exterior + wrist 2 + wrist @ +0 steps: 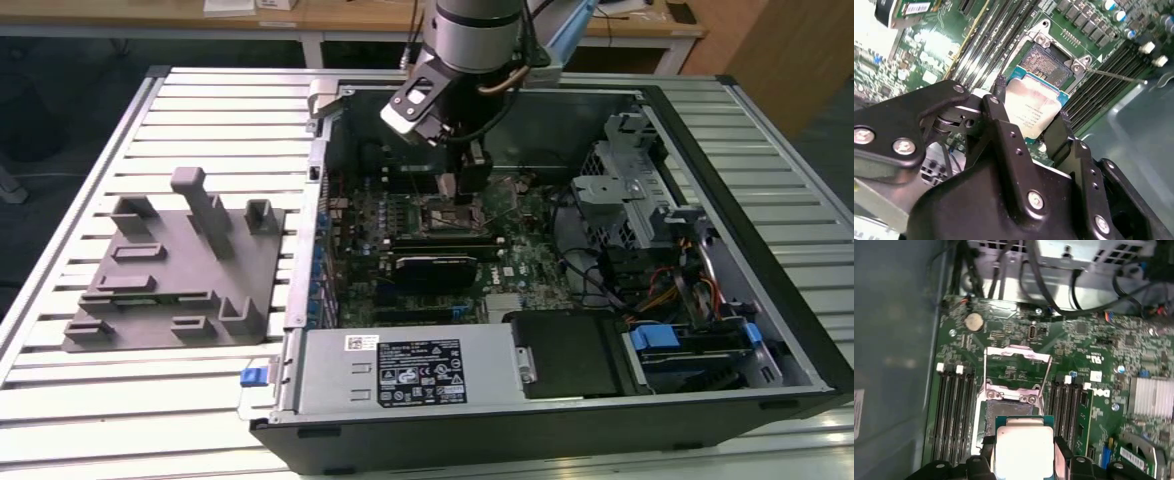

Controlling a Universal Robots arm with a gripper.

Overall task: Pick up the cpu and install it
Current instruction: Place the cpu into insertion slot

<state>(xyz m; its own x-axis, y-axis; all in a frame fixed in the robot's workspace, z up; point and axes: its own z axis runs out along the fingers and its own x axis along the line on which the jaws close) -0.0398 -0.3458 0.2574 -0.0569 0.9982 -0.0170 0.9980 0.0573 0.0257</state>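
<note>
Gripper (1031, 100) pinching cpu (1035, 114) by opposite edges, over open socket (1046, 61). Load frame (1019, 352) raised. Memory slots (954, 410) flank both sides.

cpu (1024, 450) cut by picture edge in first wrist view; socket (988, 419) partly hidden under it.

Bright, even room light; white glare on the cpu (1033, 107); dim shadow inside the computer case (574, 120).
</note>
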